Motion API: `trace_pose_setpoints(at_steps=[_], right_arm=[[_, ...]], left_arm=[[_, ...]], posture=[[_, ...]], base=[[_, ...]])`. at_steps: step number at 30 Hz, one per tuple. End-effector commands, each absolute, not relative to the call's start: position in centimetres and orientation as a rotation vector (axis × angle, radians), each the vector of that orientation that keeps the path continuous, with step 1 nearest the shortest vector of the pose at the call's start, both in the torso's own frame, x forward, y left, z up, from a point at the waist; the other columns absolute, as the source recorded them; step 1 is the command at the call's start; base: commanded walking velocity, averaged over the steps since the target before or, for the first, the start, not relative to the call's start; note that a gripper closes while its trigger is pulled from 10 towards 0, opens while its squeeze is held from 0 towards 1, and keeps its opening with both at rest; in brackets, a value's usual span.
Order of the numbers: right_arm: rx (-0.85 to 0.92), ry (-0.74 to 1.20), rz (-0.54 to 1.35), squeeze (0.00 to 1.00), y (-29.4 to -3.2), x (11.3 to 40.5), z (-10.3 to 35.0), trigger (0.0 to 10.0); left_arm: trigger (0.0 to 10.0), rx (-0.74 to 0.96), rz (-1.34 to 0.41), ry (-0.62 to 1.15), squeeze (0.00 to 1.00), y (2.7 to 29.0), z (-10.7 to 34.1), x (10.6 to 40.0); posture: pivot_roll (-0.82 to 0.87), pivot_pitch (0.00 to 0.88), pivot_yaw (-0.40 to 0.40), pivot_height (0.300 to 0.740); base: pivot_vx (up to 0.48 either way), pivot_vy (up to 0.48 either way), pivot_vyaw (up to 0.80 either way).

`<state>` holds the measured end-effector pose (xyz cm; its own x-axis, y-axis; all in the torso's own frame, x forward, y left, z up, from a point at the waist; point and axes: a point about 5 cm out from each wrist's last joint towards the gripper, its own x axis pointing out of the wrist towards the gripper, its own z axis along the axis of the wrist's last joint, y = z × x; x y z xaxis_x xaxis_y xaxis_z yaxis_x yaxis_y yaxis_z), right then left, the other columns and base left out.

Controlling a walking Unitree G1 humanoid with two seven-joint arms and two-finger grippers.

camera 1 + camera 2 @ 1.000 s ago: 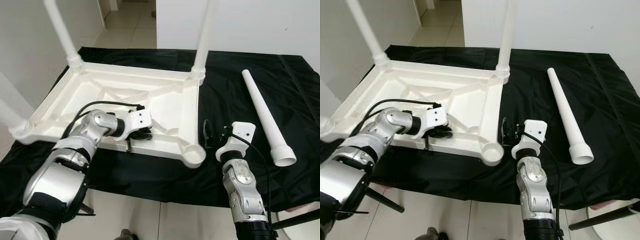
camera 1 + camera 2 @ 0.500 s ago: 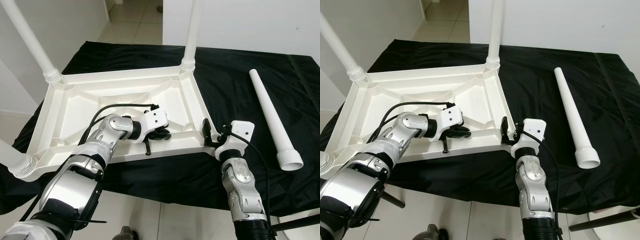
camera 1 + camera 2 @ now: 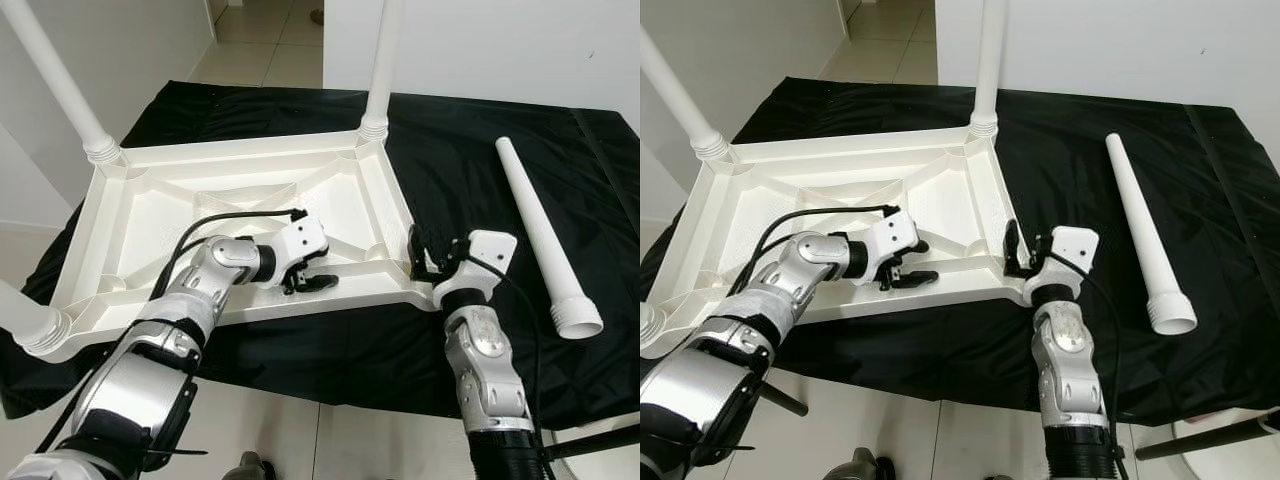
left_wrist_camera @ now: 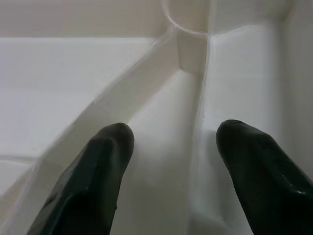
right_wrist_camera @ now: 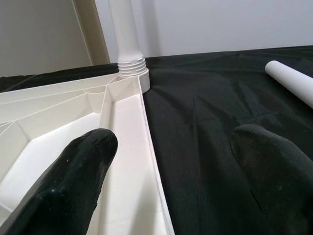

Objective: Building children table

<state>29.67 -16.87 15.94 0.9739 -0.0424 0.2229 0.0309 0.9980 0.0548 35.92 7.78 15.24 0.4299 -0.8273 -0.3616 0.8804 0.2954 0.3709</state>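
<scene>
Currently the upturned white tabletop (image 3: 150,215) lies on the black cloth (image 3: 470,180), three legs fitted; the loose leg (image 3: 545,240) lies well apart to the right. Left gripper (image 3: 305,278), fingers wide, rests on a near inner rib; right gripper (image 3: 428,258), fingers wide, straddles the near-right rim by the empty socket. Judgement: brace the top with the left, then fetch the leg by its threaded end

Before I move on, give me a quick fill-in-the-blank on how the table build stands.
The upside-down white tabletop has ____ legs screwed in.
The loose leg lies on the black cloth to the robot's ____.
The left pincer is open inside the tabletop's ____ underside.
The right pincer straddles the tabletop's near right ____.

Missing words: three; right; ribbed; edge
</scene>
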Motion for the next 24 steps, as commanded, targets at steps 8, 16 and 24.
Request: trace_pose_setpoints(at_steps=[8,16,24], right_arm=[[-0.042,-0.158,-0.277,0.0,-20.8,31.7,16.3,10.0],[-0.068,-0.145,-0.483,0.0,-23.9,32.5,17.0,10.0],[0.021,-0.08,-0.654,0.0,-25.9,32.0,15.9,10.0]], left_arm=[[10.0,0.319,-1.006,-0.073,0.0,7.4,19.5,35.5],[10.0,0.157,-0.882,-0.105,0.0,6.3,21.9,34.7],[10.0,0.127,-0.872,-0.122,0.0,5.3,22.8,33.2]], posture=[[0.1,0.068,0.028,0.74],[0.11,0.063,0.008,0.74],[0.12,0.065,0.005,0.74]], base=[[0.0,0.0,0.0],[0.0,0.0,0.0],[0.0,0.0,0.0]])
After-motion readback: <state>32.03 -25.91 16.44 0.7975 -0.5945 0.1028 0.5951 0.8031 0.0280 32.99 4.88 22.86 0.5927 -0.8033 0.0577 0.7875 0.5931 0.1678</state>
